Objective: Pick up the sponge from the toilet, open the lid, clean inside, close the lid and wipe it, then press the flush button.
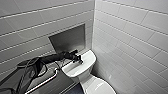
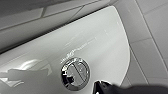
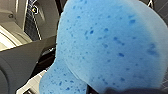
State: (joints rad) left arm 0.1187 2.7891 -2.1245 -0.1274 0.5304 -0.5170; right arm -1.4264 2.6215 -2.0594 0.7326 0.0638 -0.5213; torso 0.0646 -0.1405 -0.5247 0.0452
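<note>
White glossy ceramic was what the left wrist view gave close up: the tank top of the toilet [image 2: 107, 42], with the chrome-rimmed flush button [image 2: 75, 73] at its middle and bare white all round it. A dark tip of the left claw [image 2: 103, 88] sat just beside the button's rim; whether that claw was apart or together I could not tell.

The head view gave the wider room. The left arm reached in over the tank, the lid [image 1: 100, 86] lay closed, and the tank's far end stood close against the tiled corner wall [image 1: 130, 37]. A grey niche [image 1: 68, 38] was set in the wall above, and a grab bar [image 1: 45, 81] ran below the arm.

The right wrist view held the sponge [image 3: 110, 45] — bright blue, pitted, close to the camera. The right claw [image 3: 130, 91] was a dark edge at its rim; I could not tell its grip.
</note>
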